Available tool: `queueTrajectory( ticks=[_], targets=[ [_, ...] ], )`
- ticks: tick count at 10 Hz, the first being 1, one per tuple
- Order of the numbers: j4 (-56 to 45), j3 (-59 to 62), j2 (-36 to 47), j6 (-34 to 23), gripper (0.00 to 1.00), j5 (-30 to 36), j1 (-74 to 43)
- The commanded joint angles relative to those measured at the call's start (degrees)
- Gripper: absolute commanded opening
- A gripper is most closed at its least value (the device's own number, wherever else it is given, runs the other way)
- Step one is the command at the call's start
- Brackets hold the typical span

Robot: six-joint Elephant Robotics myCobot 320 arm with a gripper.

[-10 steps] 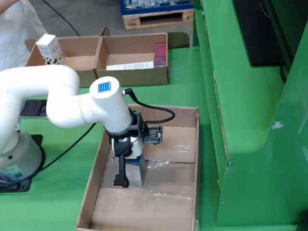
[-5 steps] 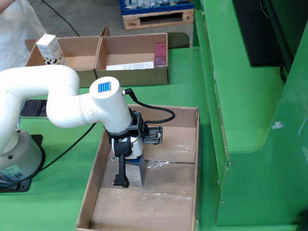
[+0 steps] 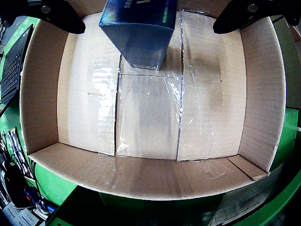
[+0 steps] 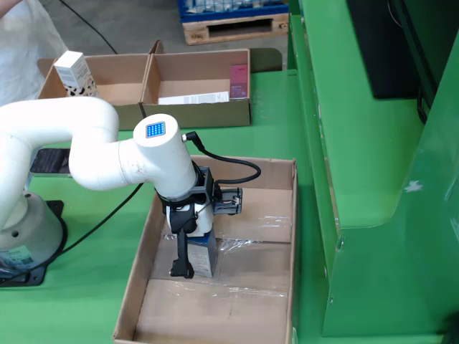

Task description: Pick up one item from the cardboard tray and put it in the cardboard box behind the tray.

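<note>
Nothing is changing: the gripper (image 4: 192,266) is staying low in the cardboard tray (image 4: 136,272). Its jaws are straddling the blue box (image 3: 138,28) wide, not yet closing, so the grasp is still pending.

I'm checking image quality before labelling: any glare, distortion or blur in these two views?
In the gripper-mounted view, fisheye bending curves the cardboard tray walls, clear tape on its floor throws glare, and the blue box looms close and is cropped at the top. In the fixed view, lighting is even and soft, the gripper is sharp, with no marked glare.
</note>
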Motion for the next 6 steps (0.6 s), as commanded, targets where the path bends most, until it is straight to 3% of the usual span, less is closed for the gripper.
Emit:
queueTrajectory(
  ticks=[1, 6],
  targets=[
    [0.71, 1.35, 1.57, -0.27, 0.60, -0.16, 0.11],
    [0.71, 1.35, 1.57, -0.27, 0.10, -0.16, 0.11]
  ],
)
